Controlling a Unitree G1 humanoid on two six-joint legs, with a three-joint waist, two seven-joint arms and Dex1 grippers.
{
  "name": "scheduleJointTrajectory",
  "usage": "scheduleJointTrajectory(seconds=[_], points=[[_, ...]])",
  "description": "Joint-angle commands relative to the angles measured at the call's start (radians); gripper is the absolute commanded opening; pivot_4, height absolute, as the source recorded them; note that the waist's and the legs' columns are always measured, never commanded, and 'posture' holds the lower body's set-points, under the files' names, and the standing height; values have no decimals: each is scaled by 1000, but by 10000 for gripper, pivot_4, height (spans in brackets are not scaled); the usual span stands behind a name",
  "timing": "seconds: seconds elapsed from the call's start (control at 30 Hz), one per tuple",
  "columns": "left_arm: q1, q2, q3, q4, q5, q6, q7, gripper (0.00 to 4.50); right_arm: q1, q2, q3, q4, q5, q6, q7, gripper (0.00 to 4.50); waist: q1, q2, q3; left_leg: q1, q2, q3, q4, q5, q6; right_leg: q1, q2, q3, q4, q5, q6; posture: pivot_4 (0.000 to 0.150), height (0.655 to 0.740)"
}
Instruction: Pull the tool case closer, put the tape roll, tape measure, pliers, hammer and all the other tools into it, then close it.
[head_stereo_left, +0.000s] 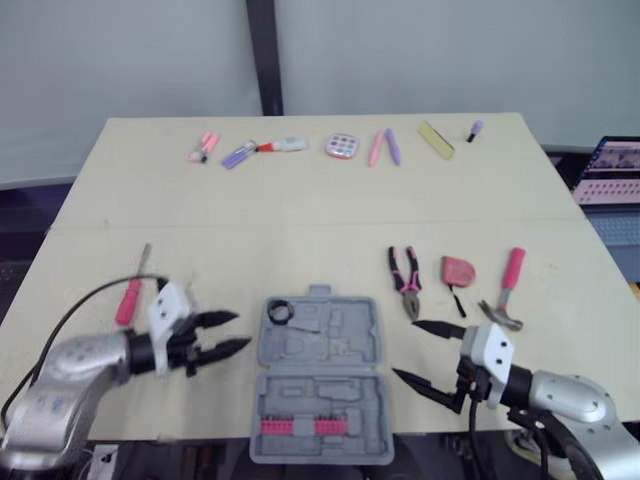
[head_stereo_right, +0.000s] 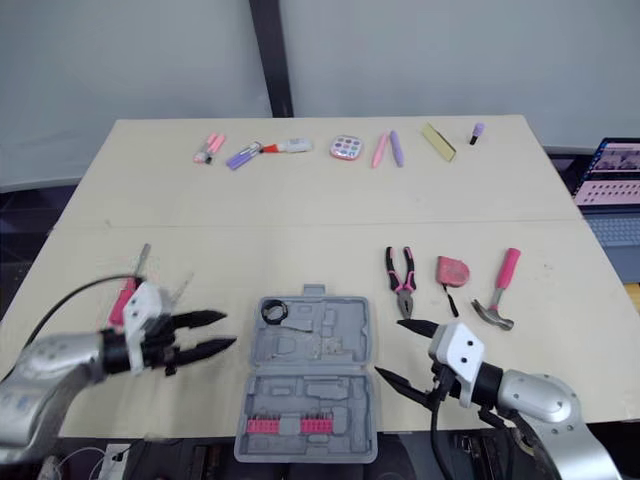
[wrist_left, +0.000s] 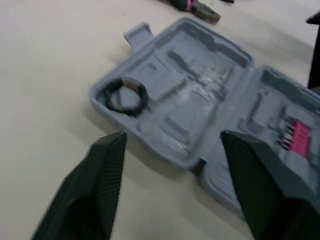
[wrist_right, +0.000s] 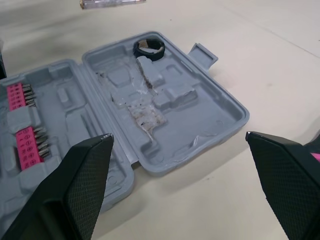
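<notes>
From the head, the open tool case (head_stereo_left: 320, 375) lies at the beige table's (head_stereo_left: 300, 210) near edge between the left gripper (head_stereo_left: 242, 330) and the right gripper (head_stereo_left: 404, 348), both with fingers spread, with pliers (head_stereo_left: 405, 282), tape measure (head_stereo_left: 458, 271) and hammer (head_stereo_left: 506, 288) beyond the right one, while each wrist view shows the tape roll (wrist_left: 126, 95) inside the case.

You have a pale table (head_stereo_left: 300, 215) across the middle of the frame. At lower centre the grey tool case (head_stereo_left: 320, 380) lies open on it. Right of the case you see the pliers (head_stereo_left: 405, 283), the pink tape measure (head_stereo_left: 458, 270) and the pink-handled hammer (head_stereo_left: 510, 280), side by side. At centre left lies a pink-handled screwdriver (head_stereo_left: 128, 298). Along the upper part runs a row of small items: markers (head_stereo_left: 238, 154), a round palette (head_stereo_left: 341, 146), pens (head_stereo_left: 384, 147) and a yellow block (head_stereo_left: 435, 139).
</notes>
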Motion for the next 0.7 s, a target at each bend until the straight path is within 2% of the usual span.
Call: scheduleJointTrajectory(seconds=[0.03, 0.33, 0.7], points=[[134, -33, 94, -85, -26, -50, 7, 44784, 5, 0, 3, 2, 12, -18, 15, 45000, 5, 0, 0, 0, 0, 0, 0, 0, 0, 1, 0, 0, 0, 0, 0, 1500, 7400], [361, -132, 184, -28, 51, -230, 45, 44784, 47, -18, 9, 10, 15, -30, 50, 45000, 23, -2, -1, 1, 0, 1, 0, -2, 1, 2, 0, 0, -4, 0, 0, 1500, 7400], [364, -139, 186, 29, 40, -293, 49, 44784, 75, -39, -10, 14, 24, -38, 60, 45000, 23, -3, -2, 1, 0, 2, 0, -5, 7, 2, 0, 1, -5, 1, 0, 1500, 7400]])
